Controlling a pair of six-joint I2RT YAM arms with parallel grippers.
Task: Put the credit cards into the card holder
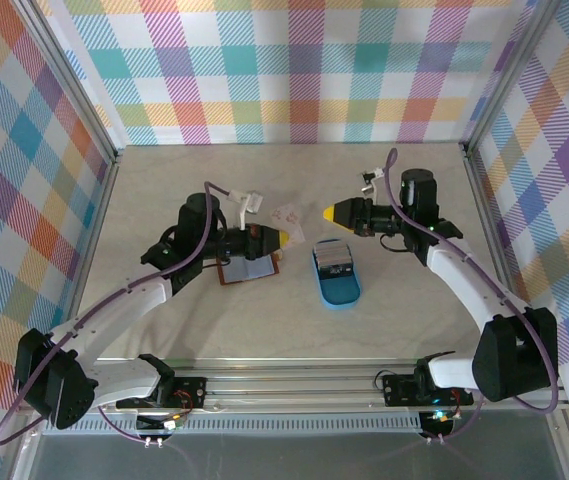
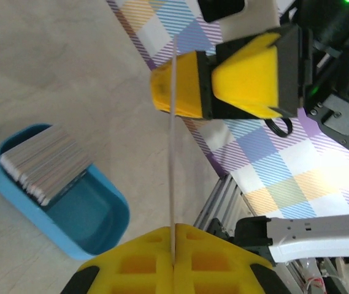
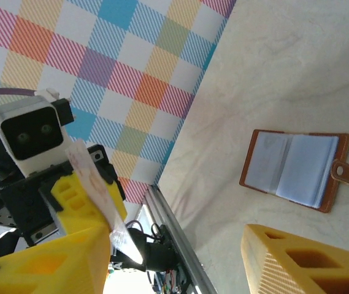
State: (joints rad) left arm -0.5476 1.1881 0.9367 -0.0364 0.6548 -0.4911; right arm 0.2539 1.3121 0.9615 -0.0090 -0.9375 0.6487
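Observation:
My left gripper [image 2: 174,231] is shut on one credit card [image 2: 173,147], seen edge-on as a thin pale line running up from its yellow fingers. From above, that card [image 1: 289,213] is held out between the left gripper [image 1: 280,238] and the right gripper [image 1: 329,213]. The right gripper [image 3: 174,245] is open. The card's far end [image 3: 91,180] lies by one of its fingers [image 3: 45,263]. The card holder [image 3: 297,168] lies open and flat on the table, below the left gripper [image 1: 249,268]. More credit cards [image 2: 45,162] stand stacked in a blue tray.
The blue oval tray [image 1: 342,292] sits at mid-table, between the arms and right of the card holder. Checked walls close in the left, far and right sides. An aluminium rail [image 1: 294,385] runs along the near edge by the arm bases.

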